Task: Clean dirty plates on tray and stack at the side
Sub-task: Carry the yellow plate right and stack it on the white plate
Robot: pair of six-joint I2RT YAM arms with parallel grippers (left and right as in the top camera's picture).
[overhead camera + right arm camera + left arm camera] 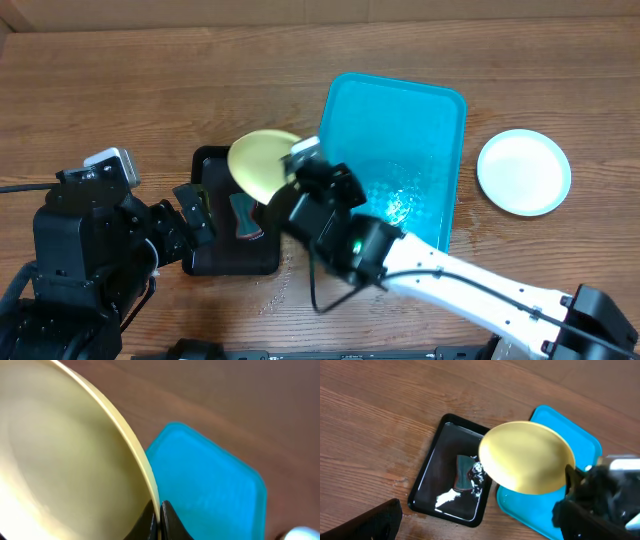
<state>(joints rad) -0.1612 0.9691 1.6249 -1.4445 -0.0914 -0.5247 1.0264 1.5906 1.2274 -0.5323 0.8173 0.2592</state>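
Wooden tabletop [120, 100], brown grain, two arms reaching in from the near edge.

- Turquoise tray [420, 120]: toward the far edge, right of centre, lying flat; wet glints on its floor.
- Black tray [215, 262]: just beside the turquoise tray, on its left-edge side. It holds a dark sponge [465, 472] and shows a patch of white glare [447, 496].
- Pale yellow plate [260, 160]: held off the table and tilted, over the far end of the black tray, overlapping the turquoise tray's corner.
- Right pincer [159, 515]: closed on the pale yellow plate's rim, one finger on each face; the plate extends from it toward the left edge.
- Blue-white plate [523, 172]: flat on the tabletop near the right edge, apart from the turquoise tray.
- Left pincer [195, 215]: near-left corner, beside the black tray, holding nothing; the jaws are fully open.
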